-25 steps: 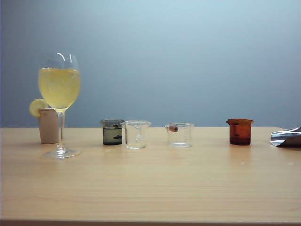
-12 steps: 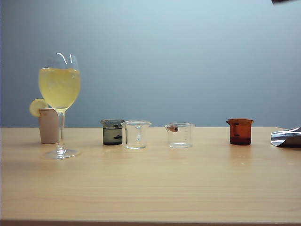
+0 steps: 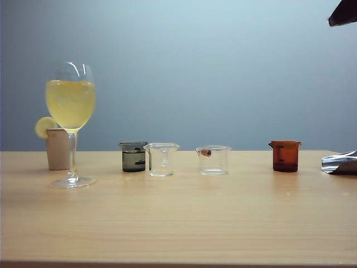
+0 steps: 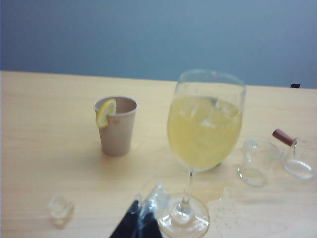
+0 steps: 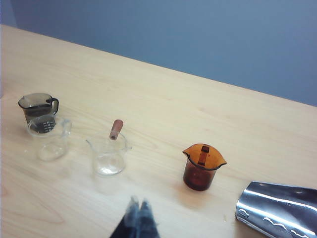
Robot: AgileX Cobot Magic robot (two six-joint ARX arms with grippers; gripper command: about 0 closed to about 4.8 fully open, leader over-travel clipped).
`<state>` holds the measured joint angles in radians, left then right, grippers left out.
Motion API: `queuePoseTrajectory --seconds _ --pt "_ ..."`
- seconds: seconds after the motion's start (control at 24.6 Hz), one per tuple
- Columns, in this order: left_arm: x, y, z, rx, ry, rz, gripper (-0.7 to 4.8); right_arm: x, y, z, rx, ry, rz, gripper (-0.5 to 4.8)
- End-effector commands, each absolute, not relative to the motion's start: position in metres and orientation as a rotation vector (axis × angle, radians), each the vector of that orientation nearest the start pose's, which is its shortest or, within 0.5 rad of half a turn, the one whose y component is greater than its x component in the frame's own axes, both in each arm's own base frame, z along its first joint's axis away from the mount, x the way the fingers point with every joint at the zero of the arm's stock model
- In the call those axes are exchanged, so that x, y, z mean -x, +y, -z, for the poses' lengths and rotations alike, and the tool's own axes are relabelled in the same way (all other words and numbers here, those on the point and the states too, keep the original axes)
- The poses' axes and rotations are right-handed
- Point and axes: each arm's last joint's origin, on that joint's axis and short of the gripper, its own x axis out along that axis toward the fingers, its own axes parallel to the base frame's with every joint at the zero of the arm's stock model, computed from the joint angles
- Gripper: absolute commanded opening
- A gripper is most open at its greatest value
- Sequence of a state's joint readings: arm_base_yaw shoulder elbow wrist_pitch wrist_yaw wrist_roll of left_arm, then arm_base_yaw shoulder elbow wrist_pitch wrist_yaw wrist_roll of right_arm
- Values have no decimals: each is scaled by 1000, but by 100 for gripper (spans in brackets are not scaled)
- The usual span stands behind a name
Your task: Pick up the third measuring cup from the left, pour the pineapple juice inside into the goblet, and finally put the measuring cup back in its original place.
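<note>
Cup no. 3 (image 3: 213, 160) sits empty on counter (image 3: 178, 223), w/ juice (image 3: 70, 103) in goblet (image 3: 71, 125). Right claw (image 5: 138, 205) shut, empty, above counter near cup; left claw (image 4: 140, 214) looks shut, empty, well above counter.

The left gripper (image 4: 140, 220), fingertips together, hovers high over the table (image 4: 44, 124), facing the goblet (image 4: 204, 134), which holds the pineapple juice (image 4: 200, 134). A beige cup (image 4: 117, 126) carries a lemon slice (image 4: 105, 112). Spilled liquid (image 4: 225, 208) surrounds the goblet's foot. Two clear beakers (image 4: 257, 161) stand nearby.
</note>
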<state>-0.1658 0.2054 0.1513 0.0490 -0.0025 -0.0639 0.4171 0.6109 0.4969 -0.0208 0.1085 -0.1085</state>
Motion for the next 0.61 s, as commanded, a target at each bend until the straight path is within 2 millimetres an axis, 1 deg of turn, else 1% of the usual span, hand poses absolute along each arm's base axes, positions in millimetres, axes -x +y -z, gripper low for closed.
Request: queuePoseTrajectory --seconds 0.04,0.37,0.45,0.53,0.61 --pt "-105 -18 -205 61 -16 190 -5 -138 58 -274 138 113 -317 0" --pt "-102 -18 -203 60 -35 204 -5 -138 58 -274 138 114 -317 0" --pt "-100 -16 -200 43 -53 190 -5 -138 58 -274 138 114 -316 0" --pt "-98 -11 -188 27 -65 148 -5 -138 58 -274 138 114 -317 0" --pt "-97 -8 -184 27 -77 117 -5 -138 58 -274 138 114 -317 0"
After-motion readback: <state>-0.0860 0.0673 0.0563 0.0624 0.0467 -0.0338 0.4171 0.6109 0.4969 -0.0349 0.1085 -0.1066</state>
